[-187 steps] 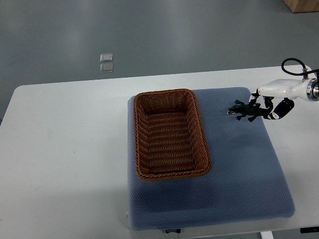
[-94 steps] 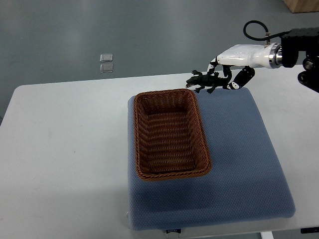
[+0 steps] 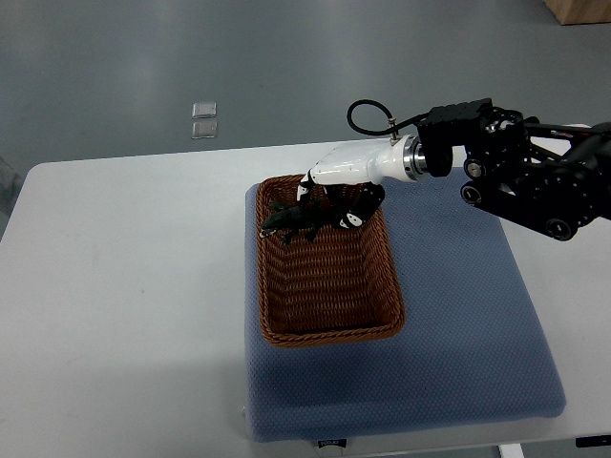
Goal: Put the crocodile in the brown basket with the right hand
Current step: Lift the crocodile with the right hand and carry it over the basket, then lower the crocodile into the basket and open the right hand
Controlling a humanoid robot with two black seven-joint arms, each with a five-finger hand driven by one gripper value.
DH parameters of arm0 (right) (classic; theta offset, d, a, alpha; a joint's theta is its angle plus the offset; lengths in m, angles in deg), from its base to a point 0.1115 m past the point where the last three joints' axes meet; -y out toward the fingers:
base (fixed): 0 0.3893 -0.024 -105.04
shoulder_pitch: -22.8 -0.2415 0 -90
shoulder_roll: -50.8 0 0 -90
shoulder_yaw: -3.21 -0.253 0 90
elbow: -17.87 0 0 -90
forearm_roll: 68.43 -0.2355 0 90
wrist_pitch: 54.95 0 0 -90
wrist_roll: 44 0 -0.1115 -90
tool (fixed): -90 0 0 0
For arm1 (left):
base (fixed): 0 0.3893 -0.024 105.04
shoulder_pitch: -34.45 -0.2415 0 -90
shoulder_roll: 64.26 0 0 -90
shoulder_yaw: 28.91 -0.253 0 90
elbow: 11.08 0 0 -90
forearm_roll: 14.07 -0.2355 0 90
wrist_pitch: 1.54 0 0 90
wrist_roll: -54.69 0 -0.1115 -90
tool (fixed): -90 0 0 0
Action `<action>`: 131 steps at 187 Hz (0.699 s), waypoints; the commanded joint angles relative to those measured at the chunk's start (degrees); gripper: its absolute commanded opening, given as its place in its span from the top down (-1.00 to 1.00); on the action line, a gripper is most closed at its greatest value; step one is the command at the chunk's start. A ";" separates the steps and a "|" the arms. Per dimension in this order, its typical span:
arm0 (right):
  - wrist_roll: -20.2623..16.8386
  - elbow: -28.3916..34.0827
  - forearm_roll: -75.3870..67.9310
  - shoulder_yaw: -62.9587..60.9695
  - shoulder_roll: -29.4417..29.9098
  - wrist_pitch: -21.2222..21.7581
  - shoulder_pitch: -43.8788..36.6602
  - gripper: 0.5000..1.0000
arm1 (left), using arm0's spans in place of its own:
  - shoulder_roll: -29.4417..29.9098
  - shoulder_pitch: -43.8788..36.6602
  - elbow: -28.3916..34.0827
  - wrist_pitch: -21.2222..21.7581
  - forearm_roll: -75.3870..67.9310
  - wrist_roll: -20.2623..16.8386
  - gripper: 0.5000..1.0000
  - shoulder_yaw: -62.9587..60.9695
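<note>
A dark green toy crocodile (image 3: pixel 291 218) hangs over the far end of the brown wicker basket (image 3: pixel 382 324), its snout pointing left. My right hand (image 3: pixel 329 203), white with black fingers, is shut on the crocodile's tail end. Its black arm (image 3: pixel 525 176) reaches in from the right edge above the mat. The basket stands lengthwise on the left part of the blue mat (image 3: pixel 458 334) and holds nothing on its floor. The left arm does not show.
The blue mat lies on a white table (image 3: pixel 124 305). Two small clear squares (image 3: pixel 203 120) sit on the grey floor beyond the table. A wooden corner (image 3: pixel 582 10) shows at the top right.
The right hand has carried the crocodile leftward, from above the mat's far right to over the basket's far end. More of the black arm has come into view.
</note>
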 commanded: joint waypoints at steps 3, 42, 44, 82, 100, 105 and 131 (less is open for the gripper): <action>0.01 -0.13 0.12 0.02 0.66 0.00 0.84 0.86 | 0.00 0.03 0.00 0.00 0.00 0.00 -1.00 -0.09; -0.87 -1.01 0.20 0.11 0.67 0.00 2.60 0.44 | 0.00 0.03 0.00 0.00 0.00 0.00 -1.00 0.00; -0.87 -1.01 0.20 0.20 0.67 0.00 2.69 0.44 | 0.00 0.03 0.00 0.00 0.00 -0.09 -1.00 0.00; -0.87 -1.01 0.20 0.11 0.58 -0.08 3.04 0.16 | 0.00 -0.06 0.00 0.00 0.00 0.00 -1.00 0.00; -0.87 -1.01 0.12 0.11 0.49 -0.08 2.95 -0.08 | 0.00 -0.06 0.00 0.00 0.00 -0.09 -1.00 0.00; -0.87 -1.01 0.03 0.11 0.49 -0.08 2.95 -0.12 | 0.00 -0.06 0.00 0.00 0.00 0.00 -1.00 0.00; -0.87 -1.01 -0.06 0.11 0.31 0.00 2.78 -0.27 | 0.00 0.03 0.00 0.00 0.00 -0.09 -1.00 0.00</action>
